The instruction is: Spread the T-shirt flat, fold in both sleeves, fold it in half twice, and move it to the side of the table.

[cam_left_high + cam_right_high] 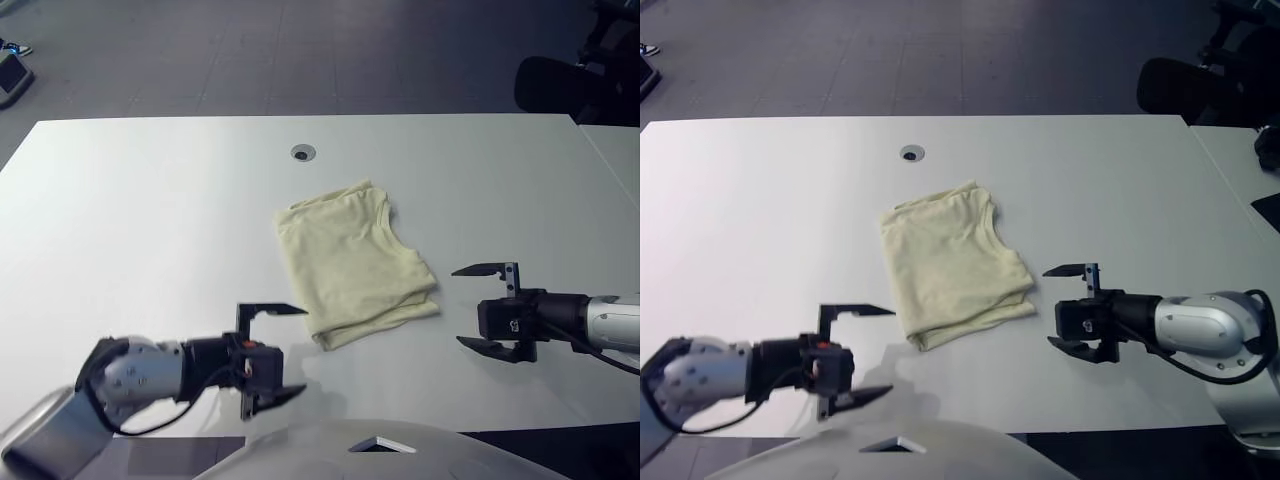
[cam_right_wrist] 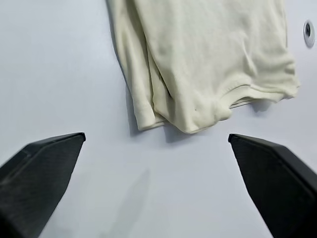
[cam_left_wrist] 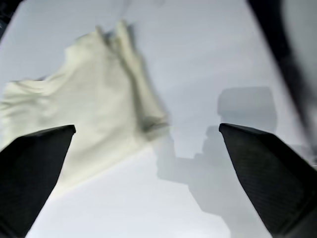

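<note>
Pale-yellow folded fabric T-shirt (image 1: 352, 262) looks limp and light, so pinch all layers at its near corners; your black left gripper (image 1: 300, 350) and right gripper (image 1: 458, 306) both stand spread apart.

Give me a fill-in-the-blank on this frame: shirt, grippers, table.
1. The pale yellow T-shirt lies ____ into a compact bundle on the white table.
2. The left gripper and right gripper both have their fingers ____, clear of the T-shirt.
3. The round grommet sits on the T-shirt's ____ side, away from the robot.
Missing: folded; open; far.
</note>
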Robot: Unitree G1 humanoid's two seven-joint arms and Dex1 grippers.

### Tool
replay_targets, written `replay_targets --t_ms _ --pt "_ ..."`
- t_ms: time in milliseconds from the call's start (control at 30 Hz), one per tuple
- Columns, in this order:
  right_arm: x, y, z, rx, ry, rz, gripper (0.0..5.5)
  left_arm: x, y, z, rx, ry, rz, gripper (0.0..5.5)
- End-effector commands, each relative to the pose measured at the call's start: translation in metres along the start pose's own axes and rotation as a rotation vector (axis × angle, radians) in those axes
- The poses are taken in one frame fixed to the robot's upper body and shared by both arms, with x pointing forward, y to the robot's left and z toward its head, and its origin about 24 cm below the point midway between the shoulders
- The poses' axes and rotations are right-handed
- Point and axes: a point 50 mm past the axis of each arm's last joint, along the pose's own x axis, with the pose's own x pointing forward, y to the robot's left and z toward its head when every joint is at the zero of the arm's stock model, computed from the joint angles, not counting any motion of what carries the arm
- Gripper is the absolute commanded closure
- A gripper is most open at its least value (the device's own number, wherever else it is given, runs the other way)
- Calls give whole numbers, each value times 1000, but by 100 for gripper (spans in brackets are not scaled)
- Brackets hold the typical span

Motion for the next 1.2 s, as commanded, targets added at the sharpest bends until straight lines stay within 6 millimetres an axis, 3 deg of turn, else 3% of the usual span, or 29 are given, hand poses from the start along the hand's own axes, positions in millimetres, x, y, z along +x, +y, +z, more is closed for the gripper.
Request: replay_targets --t_ms 33,267,400,533,733,1200 --pt "-1 -13 -4 -64 5 17 11 24 -10 -7 9 102 76 10" --pt "1 -32 -7 -142 -28 63 11 65 -15 -8 2 183 141 10" --pt "1 -41 -7 -172 -36 77 11 74 -13 -14 20 286 171 10" --pt "2 -44 -6 -182 -42 78 10 69 -22 -21 -15 415 126 74" --pt "7 -39 -2 -165 -59 61 10 68 -12 -21 11 461 132 186" --pt "24 1 14 -192 -111 77 10 59 0 -21 82 432 65 439"
